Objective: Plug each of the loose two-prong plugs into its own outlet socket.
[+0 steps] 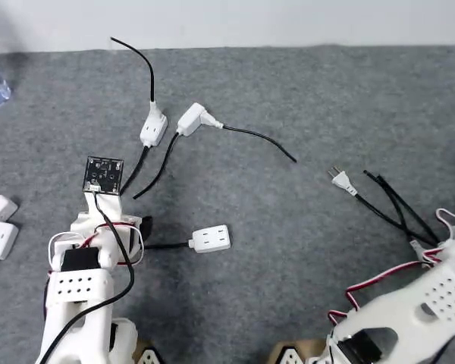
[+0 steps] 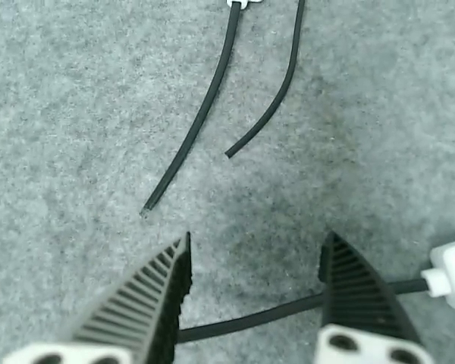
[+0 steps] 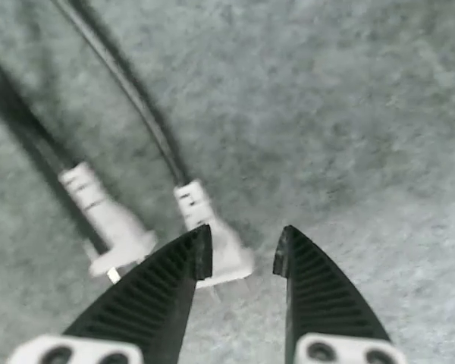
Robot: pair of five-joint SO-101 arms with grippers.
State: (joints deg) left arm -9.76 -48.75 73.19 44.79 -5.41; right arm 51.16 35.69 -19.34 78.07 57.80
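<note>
We judge it partly done: the far plug (image 1: 208, 117) looks seated, a near socket (image 1: 211, 239) sits empty, a loose plug (image 1: 341, 180) lies right. Left claw (image 2: 258, 243) and right claw (image 3: 244, 235) gape, holding nothing.

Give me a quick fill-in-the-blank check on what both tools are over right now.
1. The right tool hangs over ___ white plugs.
2. The left tool is ___.
3. The cord running under the left tool is coloured ___.
Missing words: two; open; black.
</note>
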